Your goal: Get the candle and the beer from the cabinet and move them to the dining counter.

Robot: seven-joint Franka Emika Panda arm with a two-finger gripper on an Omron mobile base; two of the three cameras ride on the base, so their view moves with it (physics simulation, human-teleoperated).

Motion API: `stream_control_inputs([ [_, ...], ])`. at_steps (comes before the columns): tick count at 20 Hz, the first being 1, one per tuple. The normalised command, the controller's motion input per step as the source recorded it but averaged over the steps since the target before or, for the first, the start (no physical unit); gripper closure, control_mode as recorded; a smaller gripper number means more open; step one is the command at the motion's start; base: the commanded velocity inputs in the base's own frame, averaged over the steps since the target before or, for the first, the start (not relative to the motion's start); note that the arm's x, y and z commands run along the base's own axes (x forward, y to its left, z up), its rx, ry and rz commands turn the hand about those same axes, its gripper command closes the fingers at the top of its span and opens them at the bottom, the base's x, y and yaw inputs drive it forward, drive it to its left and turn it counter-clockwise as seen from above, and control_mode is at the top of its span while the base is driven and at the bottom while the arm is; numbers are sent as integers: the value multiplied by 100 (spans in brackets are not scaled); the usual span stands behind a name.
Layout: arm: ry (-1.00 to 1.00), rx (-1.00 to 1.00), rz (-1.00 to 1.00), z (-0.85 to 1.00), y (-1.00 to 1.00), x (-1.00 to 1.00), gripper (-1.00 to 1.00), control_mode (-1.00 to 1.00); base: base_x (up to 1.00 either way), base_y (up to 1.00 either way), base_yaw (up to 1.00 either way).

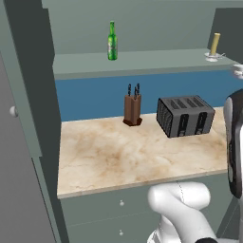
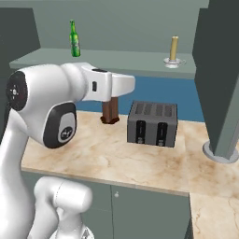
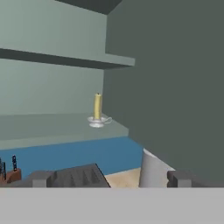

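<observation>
The jaws stand wide open and empty, aimed at the candle (image 3: 97, 109) near the right end of the cabinet (image 3: 52, 127) floor. The beer bottle (image 1: 112, 41) stands towards the left end. Rise level with the candle, approach straight, close around the stick above its dish.

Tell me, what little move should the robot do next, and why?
Probably reach the open tool forward and up toward the candle. It stands untouched on the cabinet floor, straight ahead in the hand view, while the beer stands farther left.
</observation>
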Motion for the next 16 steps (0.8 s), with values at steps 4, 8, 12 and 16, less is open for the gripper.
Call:
stream_control_inputs([
  [4,0,1,15,1,18,6,-100,-100,0,0,0],
  [8,-1,1,13,1,14,6,-100,-100,0,0,0],
  [12,0,1,14,0,8,8,-100,-100,0,0,0],
  [16,0,2,13,0,2,14,-100,-100,0,0,0],
])
